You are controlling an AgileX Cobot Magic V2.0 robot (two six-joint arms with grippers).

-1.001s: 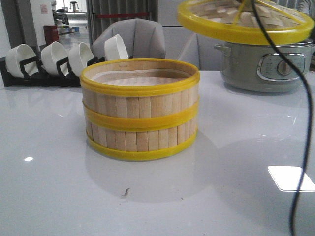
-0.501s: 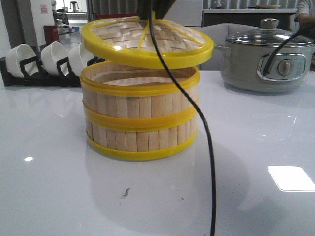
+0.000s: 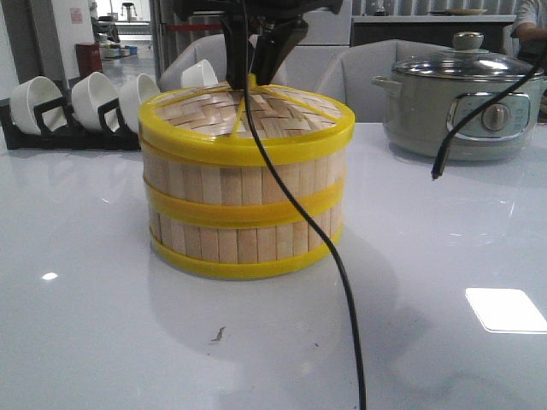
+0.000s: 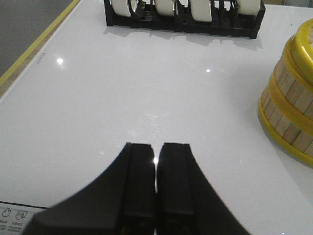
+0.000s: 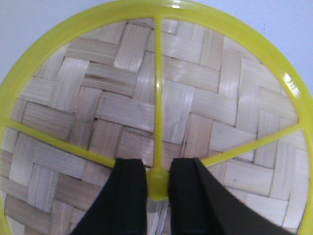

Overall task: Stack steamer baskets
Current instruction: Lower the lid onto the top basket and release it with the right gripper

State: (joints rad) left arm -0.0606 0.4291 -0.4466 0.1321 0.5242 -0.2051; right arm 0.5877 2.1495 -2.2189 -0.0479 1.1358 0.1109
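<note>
Woven-bamboo yellow-rimmed lid (image 3: 248, 120), airborne half a second ago, now sits on the two stacked wood-slat steamer baskets (image 3: 244, 209); my right gripper (image 5: 157, 183) clamps its hub, left gripper (image 4: 155, 191) closed empty—release remains.

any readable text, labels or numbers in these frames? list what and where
None can be read outright.
Grey pot control panel: markings around the dial, too small to read.
Table edge in the left wrist view: a short printed line, too blurred to read.
Sticker at the corner beside the left hand: icons and small print, illegible.
Red-and-white sign on the far wall: blurred.
Steamer baskets and lid: no text visible.
</note>
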